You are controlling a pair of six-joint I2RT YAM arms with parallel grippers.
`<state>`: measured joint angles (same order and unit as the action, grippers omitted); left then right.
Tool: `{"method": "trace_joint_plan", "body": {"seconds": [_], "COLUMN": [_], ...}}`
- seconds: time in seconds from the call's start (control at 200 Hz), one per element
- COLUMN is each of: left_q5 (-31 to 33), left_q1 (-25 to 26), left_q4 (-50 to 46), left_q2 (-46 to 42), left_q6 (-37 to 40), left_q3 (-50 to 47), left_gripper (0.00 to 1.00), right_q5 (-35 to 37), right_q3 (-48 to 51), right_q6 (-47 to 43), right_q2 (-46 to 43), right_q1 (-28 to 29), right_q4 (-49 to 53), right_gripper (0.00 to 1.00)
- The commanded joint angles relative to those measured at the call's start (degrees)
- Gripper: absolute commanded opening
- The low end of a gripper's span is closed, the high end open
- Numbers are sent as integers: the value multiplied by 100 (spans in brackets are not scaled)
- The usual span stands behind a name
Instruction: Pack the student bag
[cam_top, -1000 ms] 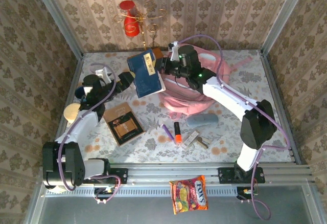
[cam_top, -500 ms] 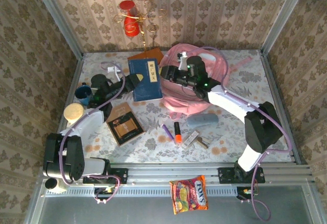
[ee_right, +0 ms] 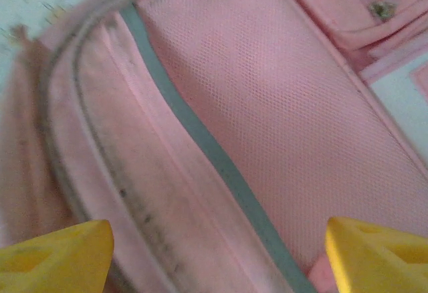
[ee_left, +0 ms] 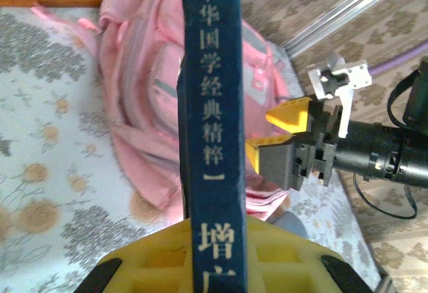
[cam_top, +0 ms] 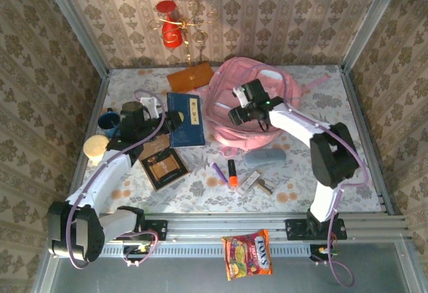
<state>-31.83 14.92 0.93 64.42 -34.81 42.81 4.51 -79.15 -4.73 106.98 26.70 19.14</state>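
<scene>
**Inspector:** Position of the student bag [cam_top: 267, 85]?

**Assistant:** Far side of the table [cam_top: 321, 179], right of centre; it lies flat, the white patch uppermost, one pink strap trailing towards the far right corner; in the left wrist view the student bag [ee_left: 134, 92] lies behind the book; in the right wrist view its pink mesh and a grey zip line [ee_right: 267, 106] lie directly under the camera.

**Inspector:** Left gripper [cam_top: 168, 118]?

**Assistant:** Clamped on the blue book [cam_top: 186, 119]; in its own view the yellow fingers [ee_left: 160, 263] press both sides of the book [ee_left: 212, 106], spine with white characters towards the lens; the book sits just left of the bag; whether its lower edge touches the table, I cannot tell.

**Inspector:** Right gripper [cam_top: 235, 114]?

**Assistant:** Jaws wide apart, holding nothing; it hangs over the left half of the bag; the left wrist view shows the right gripper [ee_left: 277, 136] with a plain gap between its yellow tips; its own view has one fingertip [ee_right: 53, 253] at each lower corner, bag fabric between.

**Inspector:** Other items?

**Assistant:** Grey-blue pouch [cam_top: 262, 157] just near of the bag; orange marker [cam_top: 232, 172] and purple pen [cam_top: 219, 172] side by side; brown book [cam_top: 160, 166] near the left arm; orange wallet [cam_top: 190, 77] at the far edge.
</scene>
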Motion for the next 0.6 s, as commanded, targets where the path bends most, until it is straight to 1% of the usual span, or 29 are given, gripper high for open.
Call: {"method": "trace_joint_plan", "body": {"seconds": [0.0, 0.06, 0.095, 0.13, 0.23, 0.31, 0.375, 0.425, 0.47, 0.5, 0.525, 0.595], "left_q5": [188, 202, 227, 235, 240, 224, 189, 200, 208, 205, 204, 200], "left_q1": [29, 46, 49, 54, 55, 57, 60, 72, 73, 80, 81, 95], "left_q4": [-207, -221, -230, -217, -223, -233, -255, -264, -251, -257, -243, -243], "left_q2": [-69, -76, -79, -79, -57, -43, -44, -48, -48, -45, -44, -35], "left_q6": [264, 277, 286, 286, 298, 299, 308, 307, 308, 308, 308, 295], "left_q3": [193, 169, 151, 127, 83, 85, 92, 95, 81, 81, 73, 69], "left_gripper": [0, 0, 0, 0, 0, 0, 0, 0, 0, 0, 0, 0], "right_q5": [785, 787, 803, 885, 1391, 1831, 2050, 2076, 1908, 1617, 1300, 30], "right_q3": [-650, -825, -825, -833, -1036, -1303, -1409, -1492, -1536, -1537, -1511, -1458], "right_q6": [-685, -875, -1017, -1138, -1257, -1317, -1417, -1489, -1536, -1576, -1594, -1483], "right_q2": [591, 854, 945, 1028, 1393, 1692, 1850, 1928, 1937, 1888, 1816, 1593], "right_q1": [162, 276, 373, 462, 550, 504, 464, 450, 442, 427, 397, 227], "right_q4": [551, 772, 780, 773, 795, 857, 839, 880, 1003, 1110, 1135, 1533], "right_gripper": [86, 96, 99, 100, 100, 97, 91, 87, 86, 87, 88, 93]}}
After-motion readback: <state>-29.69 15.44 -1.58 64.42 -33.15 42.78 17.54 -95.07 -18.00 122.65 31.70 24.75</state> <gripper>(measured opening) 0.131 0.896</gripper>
